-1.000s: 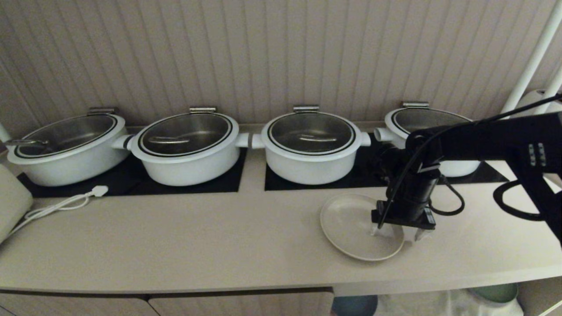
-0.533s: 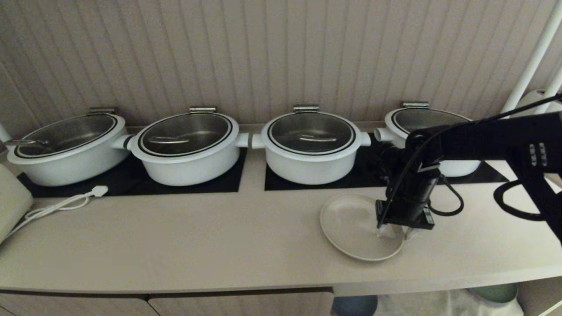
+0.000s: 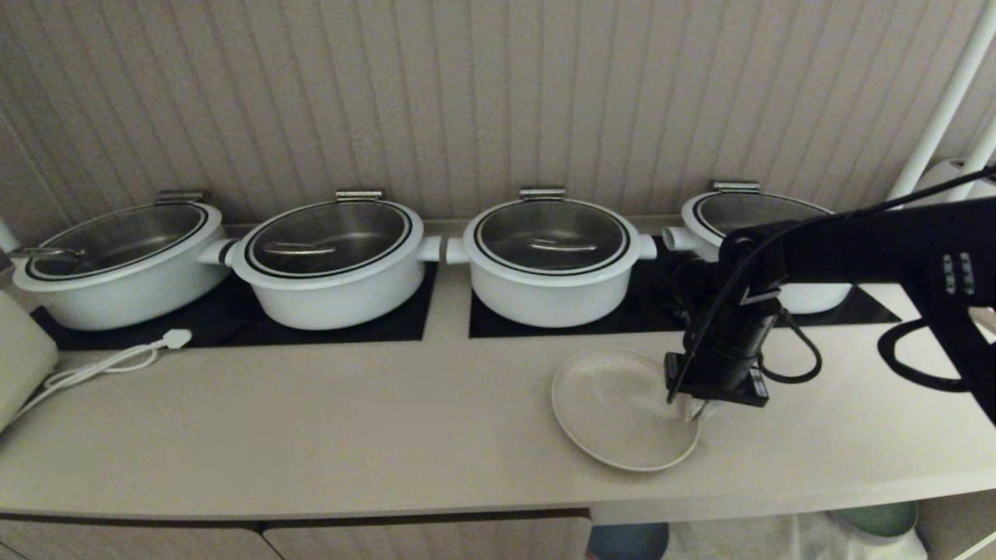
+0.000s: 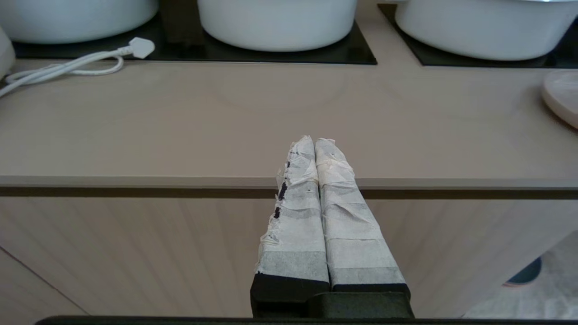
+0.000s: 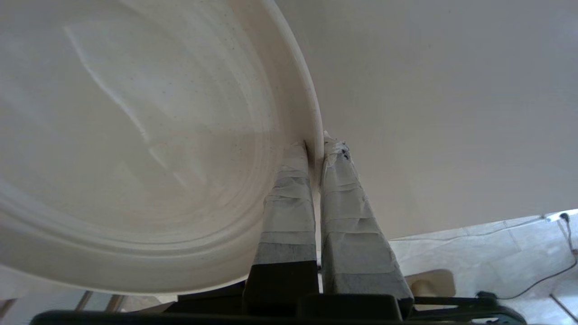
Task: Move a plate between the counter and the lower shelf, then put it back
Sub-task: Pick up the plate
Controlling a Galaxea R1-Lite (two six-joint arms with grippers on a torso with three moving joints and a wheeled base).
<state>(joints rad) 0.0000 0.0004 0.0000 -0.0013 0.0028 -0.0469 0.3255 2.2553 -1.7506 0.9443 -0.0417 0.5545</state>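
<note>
The cream plate (image 3: 615,408) lies on the counter (image 3: 350,428) in front of the third pot. My right gripper (image 3: 695,410) points down at the plate's right edge and is shut on the rim. In the right wrist view, one taped finger sits inside the plate (image 5: 135,135) and the other outside, with the right gripper (image 5: 316,149) pinching the rim between them. Whether the plate rests fully on the counter cannot be told. The left gripper (image 4: 314,142) is shut and empty, parked level before the counter's front edge (image 4: 135,182). The lower shelf (image 3: 778,537) with its white cloth shows below at the right.
Several white lidded pots (image 3: 548,260) stand on black hob panels (image 3: 350,319) along the back. A white cable with plug (image 3: 117,362) lies at the left. A blue plate (image 3: 629,539) and a green plate (image 3: 875,517) sit in the shelf.
The right gripper's fingers have closed from wide open onto the plate's rim. The plate has shifted a little to the left on the counter.
</note>
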